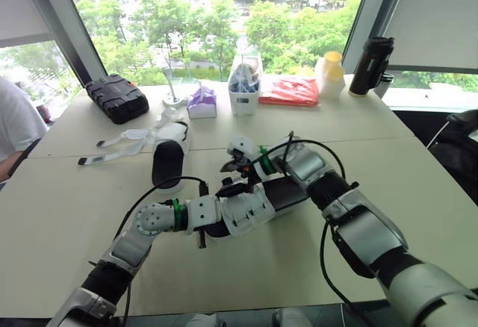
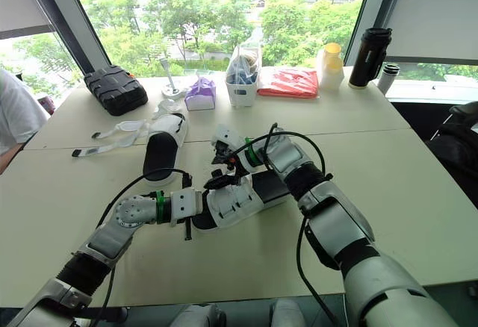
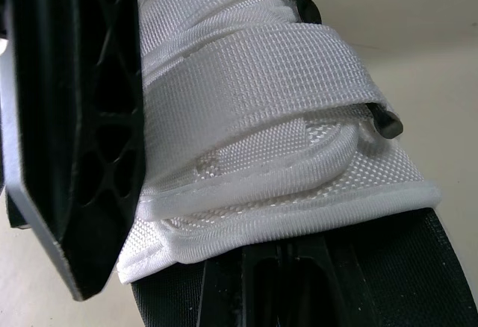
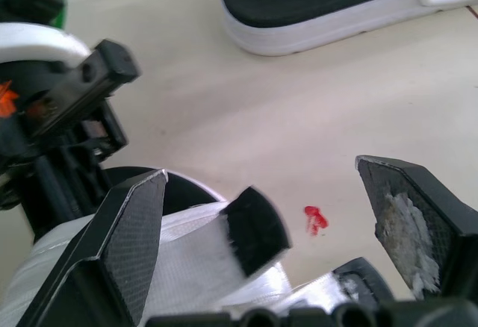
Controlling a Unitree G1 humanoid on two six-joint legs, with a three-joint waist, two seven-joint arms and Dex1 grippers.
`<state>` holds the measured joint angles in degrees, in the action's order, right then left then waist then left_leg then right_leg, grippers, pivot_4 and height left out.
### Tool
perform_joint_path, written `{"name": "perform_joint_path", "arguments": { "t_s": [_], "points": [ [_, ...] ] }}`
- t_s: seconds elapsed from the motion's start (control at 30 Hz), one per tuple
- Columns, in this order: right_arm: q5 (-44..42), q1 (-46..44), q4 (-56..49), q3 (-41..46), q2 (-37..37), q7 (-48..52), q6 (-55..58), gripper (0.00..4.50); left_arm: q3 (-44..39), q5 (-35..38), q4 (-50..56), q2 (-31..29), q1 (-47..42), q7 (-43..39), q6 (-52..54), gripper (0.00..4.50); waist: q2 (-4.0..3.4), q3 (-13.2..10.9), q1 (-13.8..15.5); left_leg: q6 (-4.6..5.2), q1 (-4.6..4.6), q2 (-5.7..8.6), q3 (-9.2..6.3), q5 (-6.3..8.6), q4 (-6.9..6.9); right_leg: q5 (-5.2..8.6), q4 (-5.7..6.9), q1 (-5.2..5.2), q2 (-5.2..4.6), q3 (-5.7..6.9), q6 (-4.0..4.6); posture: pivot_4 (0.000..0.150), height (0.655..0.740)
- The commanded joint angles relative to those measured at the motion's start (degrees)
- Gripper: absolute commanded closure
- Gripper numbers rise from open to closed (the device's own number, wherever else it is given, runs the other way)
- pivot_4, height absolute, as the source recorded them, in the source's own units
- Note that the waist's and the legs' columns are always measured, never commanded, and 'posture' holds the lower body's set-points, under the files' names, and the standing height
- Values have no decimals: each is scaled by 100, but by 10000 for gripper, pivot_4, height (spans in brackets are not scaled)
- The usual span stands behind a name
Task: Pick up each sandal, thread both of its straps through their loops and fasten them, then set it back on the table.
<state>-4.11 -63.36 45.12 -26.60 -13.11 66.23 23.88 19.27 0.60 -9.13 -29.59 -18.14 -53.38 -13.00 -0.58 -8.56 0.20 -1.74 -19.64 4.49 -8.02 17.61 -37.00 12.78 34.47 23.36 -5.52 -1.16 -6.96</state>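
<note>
White webbing marks the nearer sandal (image 1: pixel 287 191) at the centre of the frame, low over the table (image 1: pixel 418 192) and against the left gripper (image 1: pixel 233 190) — whether that claw actually clamps it I cannot tell. The right gripper (image 4: pixel 261 169) gapes wide and empty, with the strap's black tip (image 4: pixel 258 226) between its jaws, untouched. It would be best to pinch the tip squarely, then draw it flat before pressing down. The other sandal (image 1: pixel 170 159), upper left of centre, lies unfastened.

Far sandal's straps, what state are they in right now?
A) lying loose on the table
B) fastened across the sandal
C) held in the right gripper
A: the far sandal sits alone on the table, its white straps trailing unfastened toward the robot's left.
</note>
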Motion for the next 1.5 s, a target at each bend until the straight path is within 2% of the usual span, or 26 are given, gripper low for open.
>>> {"name": "perform_joint_path", "arguments": {
  "t_s": [0.03, 0.3, 0.33, 0.4, 0.63, 0.67, 0.77, 1.03, 1.13, 1.27, 1.5],
  "points": [
    [70, -288, 320, 157, 39, 390, 21, 1093, 435, -531, -481, -117, 389, -115, 435, 45000, 0, 0, -3, 0, 1, 0, 0, 0, 1, 0, 0, 0, 0, 0, 0, 1500, 7400],
    [77, -379, 344, 283, -17, 1118, 605, 1093, 440, -537, -417, -125, 434, -82, 454, 45000, -1, 0, -8, 1, 1, 0, 0, 1, 5, 0, 0, -1, 0, -1, 0, 1500, 7400],
    [80, -372, 326, 312, -5, 1117, 632, 3360, 444, -539, -415, -120, 432, -75, 456, 45000, -1, 0, -8, 0, 1, 0, 0, 1, 5, 0, 0, -1, 0, -1, 0, 1500, 7400],
    [70, -390, 333, 386, 47, 1085, 708, 9501, 454, -542, -419, -117, 428, -73, 452, 45000, -1, 0, -9, 0, 1, 0, 0, 1, 5, 0, 0, 0, 0, -1, 0, 1500, 7400],
    [71, -483, 311, 532, 93, 1085, 806, 41716, 494, -580, -438, -139, 408, -110, 416, 45000, -1, -1, -12, 0, 0, 1, 0, 1, 5, 0, 0, 0, -1, -1, 0, 1500, 7400],
    [70, -484, 279, 549, 75, 1119, 823, 44839, 498, -587, -437, -137, 407, -108, 415, 45000, -1, 0, -17, 0, 0, 1, 0, 1, 5, 0, 0, 0, -1, -1, 0, 1500, 7400],
    [-64, -505, -56, 651, -89, 1401, 978, 44839, 570, -669, -467, -167, 377, -153, 347, 45000, -3, -2, -17, 0, 0, 1, -1, 1, 5, 0, 1, -1, -1, 0, 0, 1500, 7400],
    [-701, -439, -1828, 913, -666, 2013, 1721, 44839, 786, -854, -641, -189, 355, -348, 77, 45000, -2, -2, 0, 0, -21, 2, -2, 1, 3, 0, 0, -1, -2, 0, 0, 1500, 7400],
    [-798, -395, -2098, 898, -733, 2005, 1802, 44839, 868, -958, -779, -196, 343, -407, -53, 45000, -2, -2, -17, 0, -24, 0, -1, 0, 2, 0, 1, 2, -2, 0, -1, 1500, 7400],
    [-701, -386, -1856, 824, -639, 1854, 1605, 44839, 892, -1028, -870, -194, 331, -445, -161, 45000, -2, -2, -16, 0, -24, 0, -1, 0, 1, 0, 1, 1, -2, 0, -1, 1500, 7400],
    [-81, -539, -41, 591, -105, 1302, 296, 44839, 869, -1024, -814, -215, 404, -465, -170, 45000, -2, 1, -51, 0, 0, 1, 1, 1, 6, 0, -1, -2, -2, 0, 0, 1500, 7400]
  ]
}}
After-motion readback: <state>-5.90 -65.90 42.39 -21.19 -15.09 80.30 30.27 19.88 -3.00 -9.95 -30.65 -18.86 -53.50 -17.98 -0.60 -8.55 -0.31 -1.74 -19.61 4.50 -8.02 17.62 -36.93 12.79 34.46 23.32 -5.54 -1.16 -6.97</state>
